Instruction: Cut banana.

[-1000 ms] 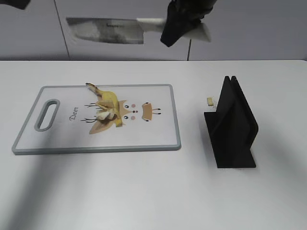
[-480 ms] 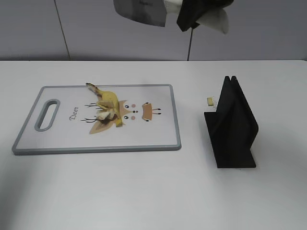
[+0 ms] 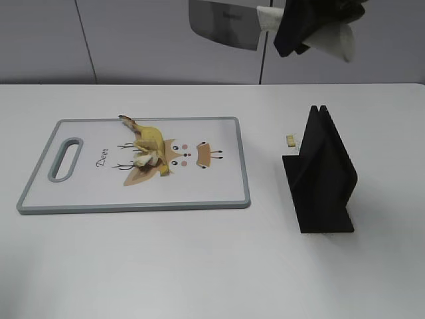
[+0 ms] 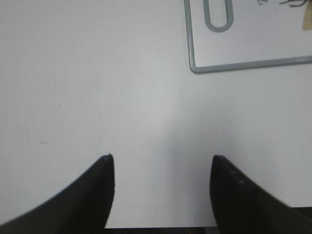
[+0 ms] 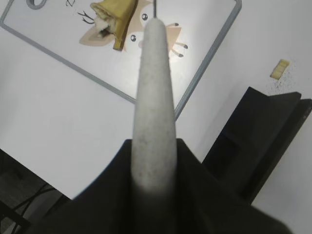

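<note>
High above the tabletop, our right tool grips the knife; the banana lies on the cutting board below and left of it. Left tool gapes empty. We should lower the blade squarely.

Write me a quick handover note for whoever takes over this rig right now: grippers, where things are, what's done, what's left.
Right gripper: shut on the knife, held high above the table, over the gap between cutting board and knife holder.
Left gripper: open, empty, over bare table beside the cutting board handle end.
Banana: on the board, over the deer print, partly peeled, still in one piece.
Black knife holder: empty, right of the board; a small crumb lies beside it.
Left: probably return the knife to the holder.
</note>
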